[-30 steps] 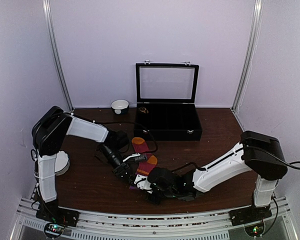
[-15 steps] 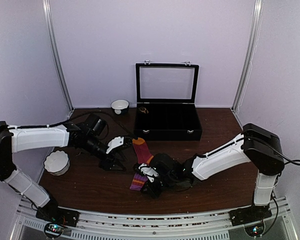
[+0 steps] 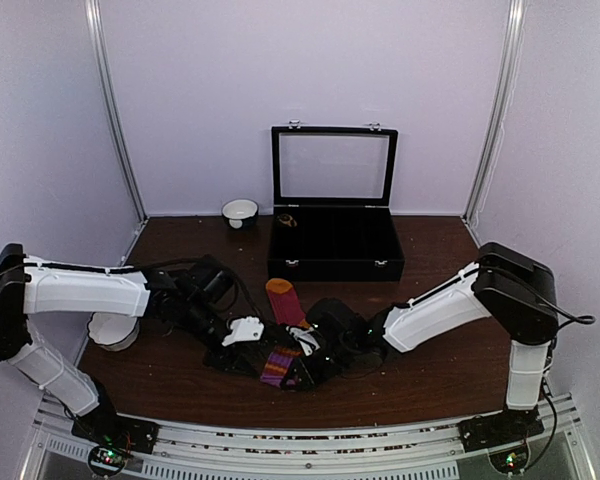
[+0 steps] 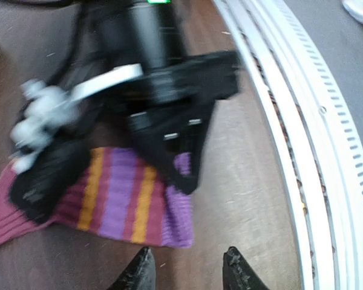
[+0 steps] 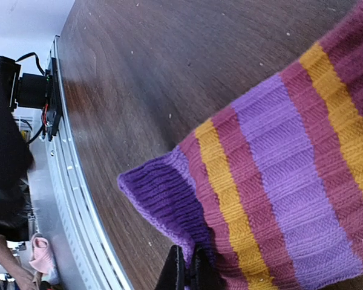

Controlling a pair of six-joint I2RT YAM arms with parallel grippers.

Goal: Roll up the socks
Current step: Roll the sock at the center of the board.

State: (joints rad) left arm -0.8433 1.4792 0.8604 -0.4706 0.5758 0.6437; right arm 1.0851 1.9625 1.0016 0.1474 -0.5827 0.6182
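**Table**: dark wood. It carries everything listed below.

**Black case**: at rear centre with its lid upright, well apart from the work.

**Magenta sock**: lies flat at mid-table in front of the case. The orange toe points to the rear and the purple-and-orange striped cuff lies toward the near rail. No dark argyle sock can be made out.

**White bowls**: one sits by the back wall. The other is at the left edge, partly under the left arm.

**Right gripper**: clenched, with its fingers pinched on the purple cuff edge and only a thin fold between them.

**Left gripper**: fingers parted with bare wood between them. It grasps nothing and hovers just beside the cuff, facing the right gripper.

**Step in hand (judged)**: starting the roll at the cuff.
- The left fingers should pin or take the free cuff corner so the fabric cannot skid.
- The right gripper should then turn the cuff over toward the toe, tight and square to the stripes.
- A slanted first turn is likely to give a loose, cone-shaped roll.
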